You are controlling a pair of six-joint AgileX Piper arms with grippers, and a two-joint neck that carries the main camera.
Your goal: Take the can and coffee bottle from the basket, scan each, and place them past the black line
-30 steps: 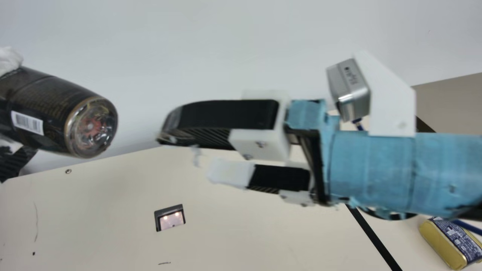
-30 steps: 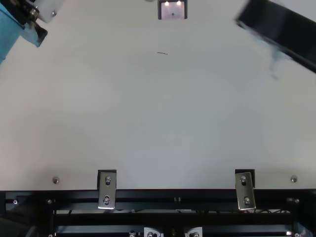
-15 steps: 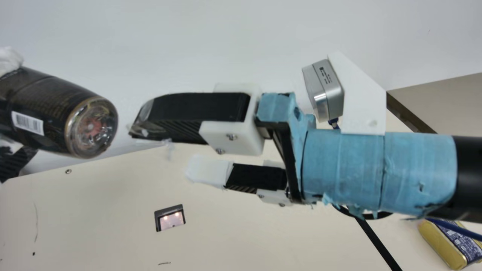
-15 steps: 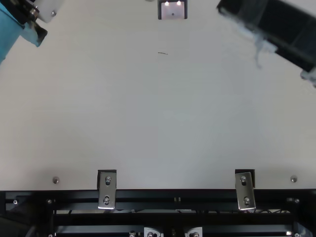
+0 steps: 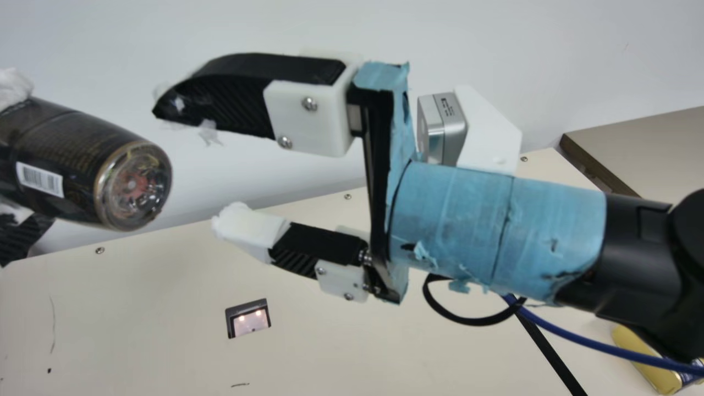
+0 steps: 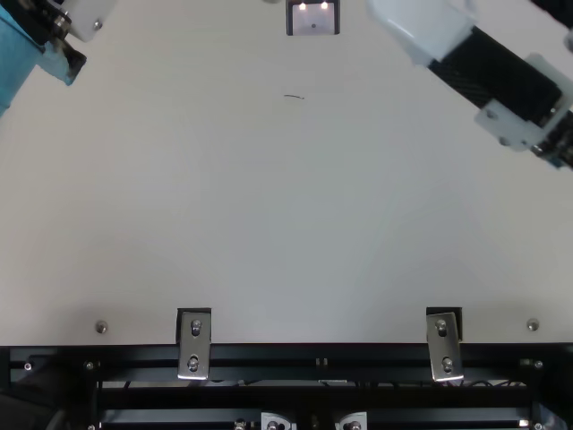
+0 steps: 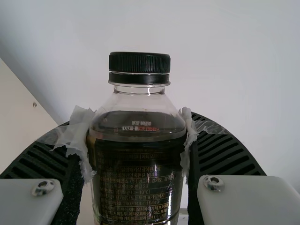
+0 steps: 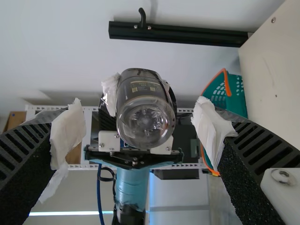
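Observation:
My left gripper (image 5: 15,158) is at the main view's left edge, shut on the dark coffee bottle (image 5: 71,165), whose base and barcode face rightward. In the left wrist view, my left gripper (image 7: 137,136) has its taped fingers on both sides of the upright bottle (image 7: 138,178) below the black cap. My right gripper (image 5: 190,165) is open and empty, a short way right of the bottle's base. From the right wrist view, the bottle's base (image 8: 145,122) appears between the open fingers of my right gripper (image 8: 138,115), farther off. The gold can (image 5: 641,352) lies beyond the black line (image 5: 550,352), partly behind my right arm.
The scanner window (image 5: 248,320) is set in the table (image 5: 137,308) below my right gripper's lower finger in the main view. A tan board (image 5: 649,143) is at the right. In the right wrist view, a green basket (image 8: 238,96) with orange trim stands beside the table.
My right gripper has moved leftward toward the bottle's base and turned, its fingers showing farther apart in the main view. The left gripper and bottle have kept still.

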